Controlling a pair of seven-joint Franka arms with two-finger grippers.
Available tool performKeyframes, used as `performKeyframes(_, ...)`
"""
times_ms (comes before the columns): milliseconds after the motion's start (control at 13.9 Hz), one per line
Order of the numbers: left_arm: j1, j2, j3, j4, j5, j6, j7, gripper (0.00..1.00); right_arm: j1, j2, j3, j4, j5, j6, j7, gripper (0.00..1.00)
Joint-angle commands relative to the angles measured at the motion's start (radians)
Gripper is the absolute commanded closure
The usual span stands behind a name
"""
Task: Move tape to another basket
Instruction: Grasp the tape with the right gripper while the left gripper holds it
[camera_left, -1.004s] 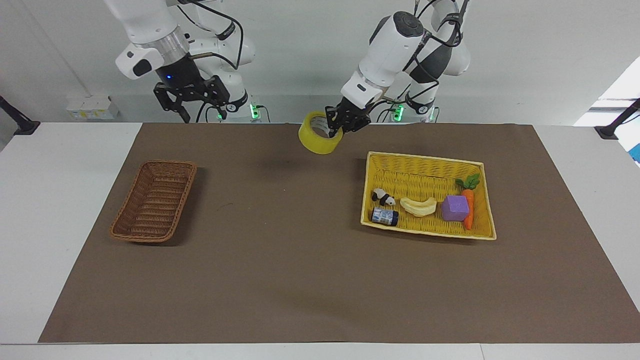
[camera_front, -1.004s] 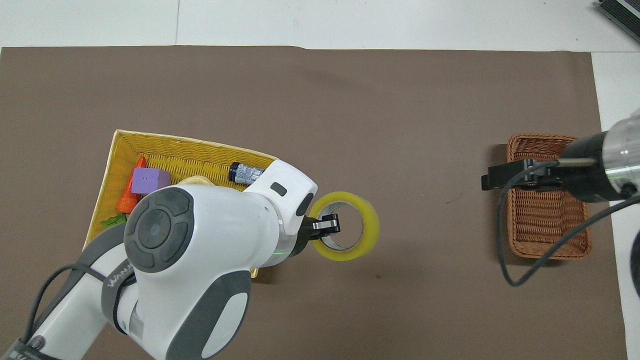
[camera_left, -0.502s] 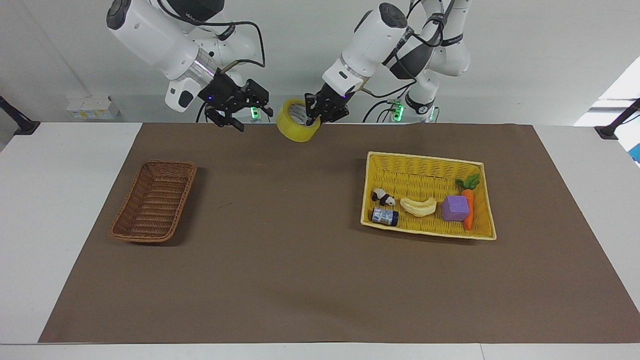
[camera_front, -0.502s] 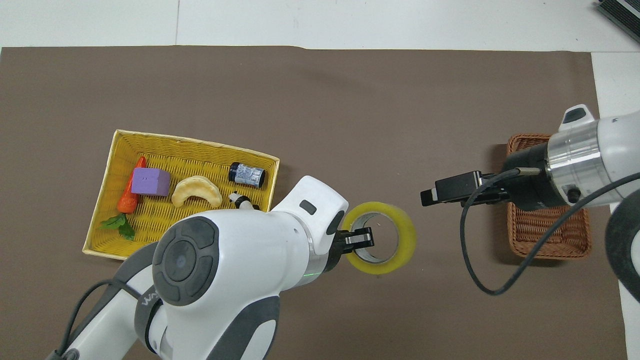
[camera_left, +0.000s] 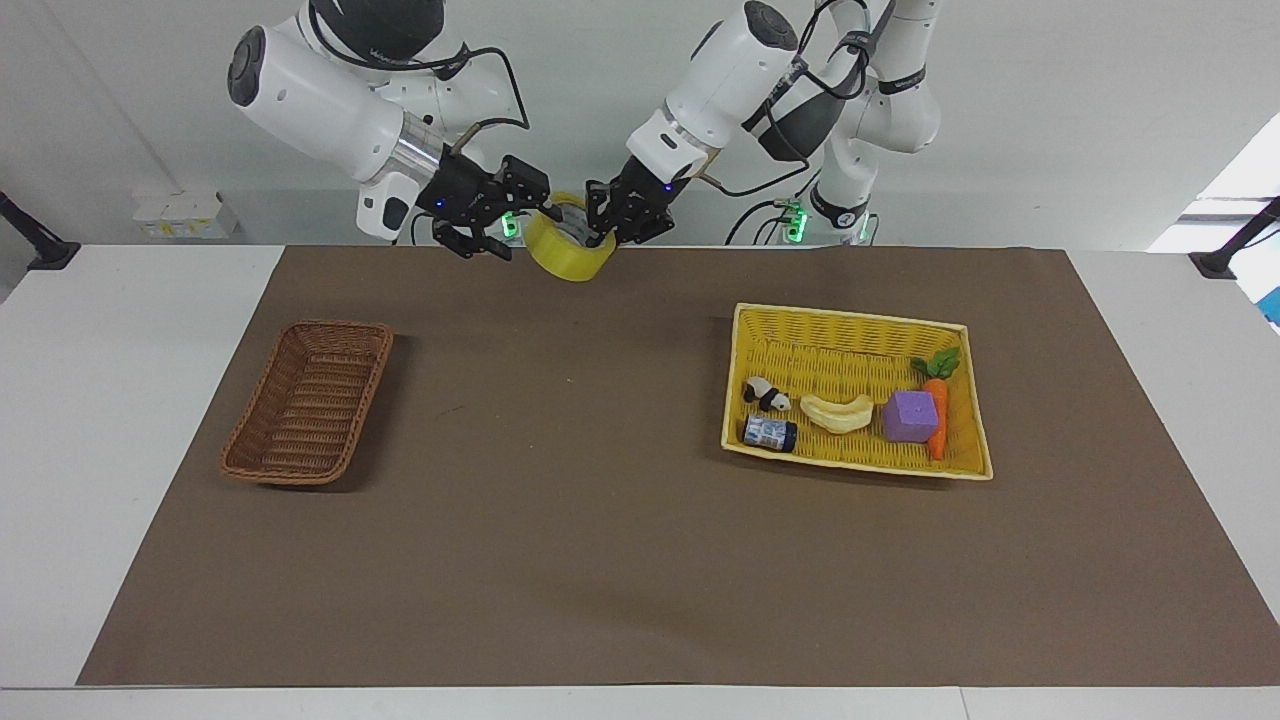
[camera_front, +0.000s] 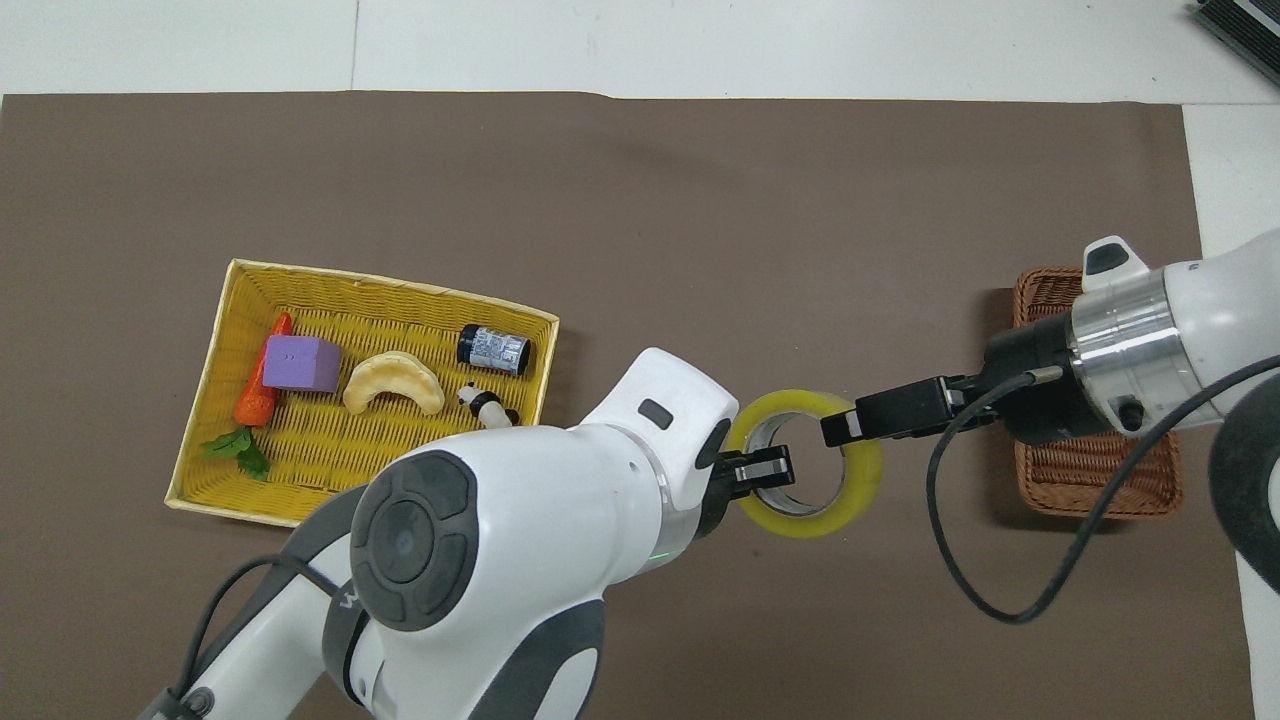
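The tape (camera_left: 568, 250), a wide translucent yellow roll with a pale core, hangs in the air, its rim pinched by the left gripper (camera_left: 608, 225) over bare brown mat (camera_left: 560, 520). The right gripper (camera_left: 500, 215) reaches the roll's other edge, fingers parted. The wicker basket (camera_left: 308, 402) sits toward the right arm's end, well apart from both grippers, with open mat all around it.

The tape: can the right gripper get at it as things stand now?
Probably yes. The left gripper holds the tape in the air by one rim; the right gripper is at its free rim, nothing between.
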Motion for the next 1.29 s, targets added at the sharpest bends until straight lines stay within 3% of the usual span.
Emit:
performKeyframes(0, -0.016, 0.038, -0.001, 0.053, -0.012, 0.056, -0.025, 1.0, -0.01, -0.028, 0.002, -0.035, 0.033, -0.001, -0.035, 0.0)
performKeyframes(72, -0.016, 0.038, -0.01, 0.053, -0.013, 0.065, -0.026, 1.0, -0.011, -0.028, 0.002, -0.035, 0.026, -0.001, -0.043, 0.0)
performKeyframes(143, -0.016, 0.038, -0.015, 0.053, -0.018, 0.091, -0.026, 1.0, -0.016, -0.028, 0.0, -0.035, 0.017, -0.006, -0.086, 0.06)
performKeyframes(215, -0.016, 0.038, -0.021, 0.053, -0.024, 0.117, -0.033, 1.0, -0.019, -0.027, -0.001, -0.034, 0.009, -0.007, -0.127, 0.3)
performKeyframes(287, -0.014, 0.037, -0.024, 0.054, -0.024, 0.12, -0.051, 1.0, -0.023, -0.024, -0.003, -0.029, 0.007, -0.012, -0.117, 0.81)
performKeyframes(359, -0.014, 0.034, -0.026, 0.054, -0.024, 0.12, -0.054, 1.0, -0.027, -0.024, -0.003, -0.029, -0.005, -0.012, -0.088, 0.99)
performKeyframes(574, -0.014, 0.027, -0.027, 0.051, -0.027, 0.106, -0.057, 1.0, -0.013, -0.017, 0.0, -0.018, -0.022, -0.007, -0.013, 1.0)
performKeyframes(646, -0.011, 0.023, -0.026, 0.053, -0.025, 0.106, -0.054, 0.57, -0.013, -0.016, 0.0, -0.017, -0.022, -0.007, -0.012, 1.0)
performKeyframes(717, -0.005, 0.023, -0.024, 0.053, -0.015, 0.1, -0.045, 0.01, -0.013, -0.016, -0.001, -0.018, -0.022, -0.007, -0.012, 1.0)
performKeyframes(932, 0.01, -0.015, -0.014, 0.05, -0.015, 0.018, -0.057, 0.0, -0.011, -0.014, -0.001, -0.014, -0.059, -0.001, -0.012, 1.0)
performKeyframes(1219, 0.136, -0.034, -0.012, 0.051, 0.0, -0.091, -0.059, 0.0, -0.03, -0.013, -0.001, -0.015, -0.12, 0.008, -0.025, 1.0)
